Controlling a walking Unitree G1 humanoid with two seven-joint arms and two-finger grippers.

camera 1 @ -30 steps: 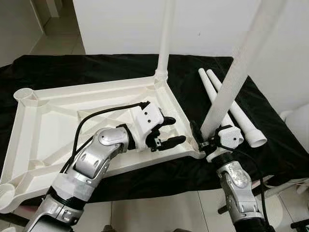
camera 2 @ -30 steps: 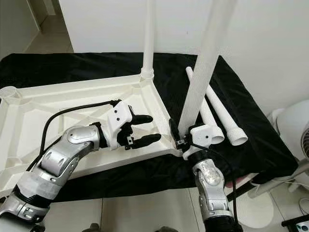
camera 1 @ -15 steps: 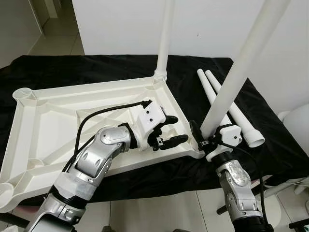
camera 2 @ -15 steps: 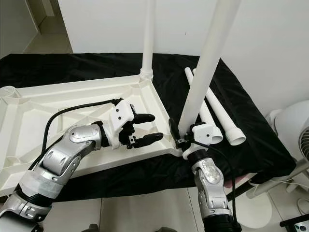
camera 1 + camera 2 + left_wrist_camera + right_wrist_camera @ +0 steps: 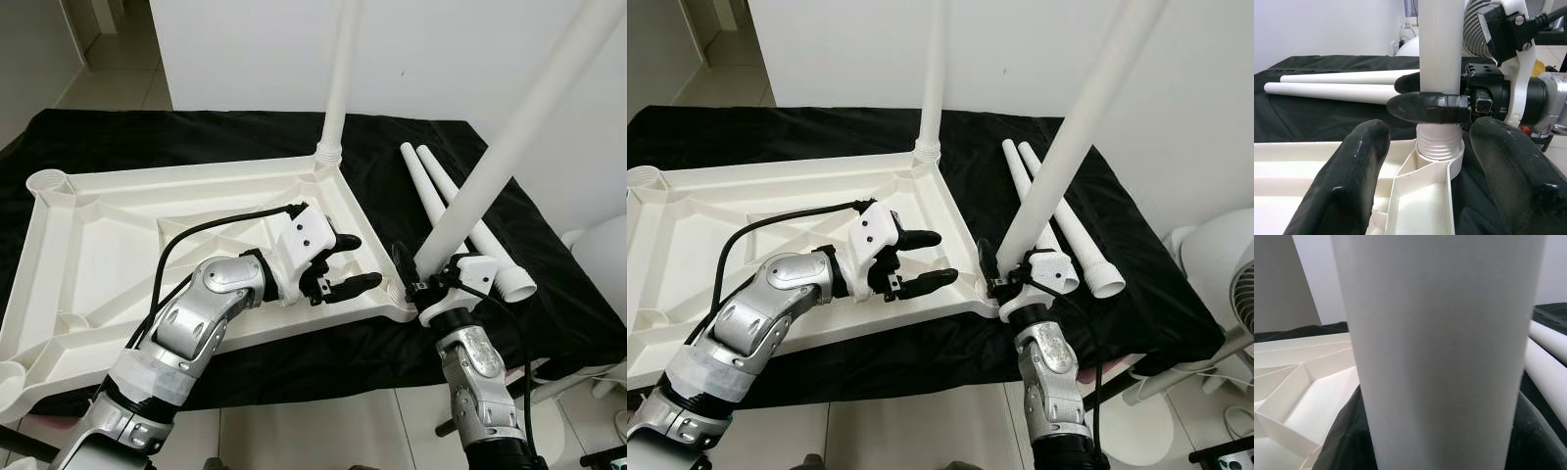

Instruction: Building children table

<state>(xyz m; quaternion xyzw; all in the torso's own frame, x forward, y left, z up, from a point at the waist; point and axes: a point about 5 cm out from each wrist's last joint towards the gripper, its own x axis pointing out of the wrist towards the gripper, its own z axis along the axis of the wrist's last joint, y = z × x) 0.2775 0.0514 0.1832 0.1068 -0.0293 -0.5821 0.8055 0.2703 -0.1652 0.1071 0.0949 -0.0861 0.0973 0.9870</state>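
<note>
Tabletop: white plastic tabletop (image 5: 118, 245) lies underside up on the desk (image 5: 196, 137), which is draped in black cloth; ribs and corner sockets face upward.
Far-left socket: open round socket (image 5: 47, 182) at the far-left corner, no leg in it.
Near-left socket: open socket (image 5: 15, 377) at the near-left corner, at the desk's near edge.
Left claw: left claw (image 5: 338, 264) hovers over the right part of the tabletop, fingers spread wide and holding nothing, pointed right toward the near-right corner.
Fitted leg: white leg (image 5: 338, 78) stands upright in the far-right corner socket.
Held leg: second white leg (image 5: 509, 147) leans to the right; its threaded lower end sits in the near-right corner socket (image 5: 1437, 147).
Right claw: right claw (image 5: 419, 284) is clamped on the held leg just above the socket, at the tabletop's near-right corner.
Spare legs: two loose white legs (image 5: 465, 211) lie side by side on the black cloth right of the tabletop, partly behind the held leg.
Surroundings: white wall (image 5: 245, 49) beyond the desk; a white fan (image 5: 1220, 255) on the floor at far right; tiled floor (image 5: 313, 431) near.
</note>
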